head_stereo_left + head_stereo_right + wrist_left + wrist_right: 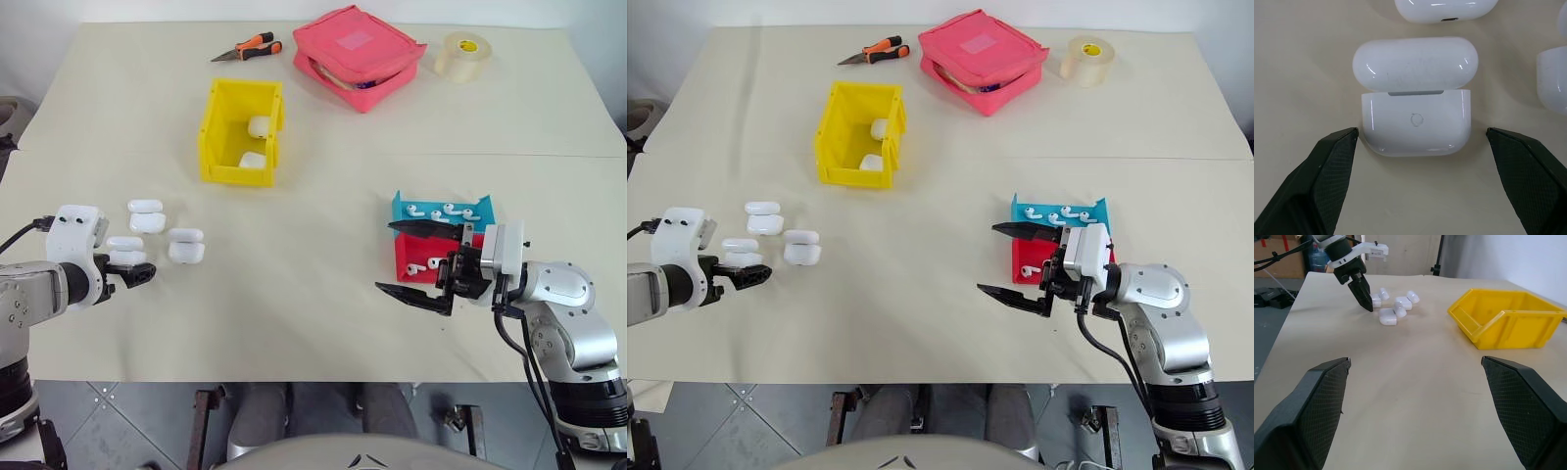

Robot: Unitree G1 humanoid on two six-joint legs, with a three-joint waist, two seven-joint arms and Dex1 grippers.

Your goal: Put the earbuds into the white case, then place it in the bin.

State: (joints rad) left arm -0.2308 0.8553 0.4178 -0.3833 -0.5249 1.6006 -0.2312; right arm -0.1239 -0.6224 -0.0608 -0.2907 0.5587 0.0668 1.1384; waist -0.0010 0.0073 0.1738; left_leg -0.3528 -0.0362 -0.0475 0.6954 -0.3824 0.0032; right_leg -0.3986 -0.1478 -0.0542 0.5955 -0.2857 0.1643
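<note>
A white case [1415, 125] lies on the table at the left with its lid [1415, 61] swung open. My left gripper [135, 273] points down at it, open, one finger on each side with a small gap to each. Two more open white cases [146, 215] [185, 245] lie close by. The yellow bin [238, 177] stands farther back, with two white cases inside. Earbuds [449, 210] lie in a blue tray [399, 208] and a red tray [402, 251] at the right. My right gripper [411, 260] hovers beside those trays, open and empty, pointing left.
Orange-handled pliers [247, 47], a pink zip pouch [358, 54] and a roll of clear tape [462, 55] lie along the far side of the table. The table's front edge runs just below both grippers.
</note>
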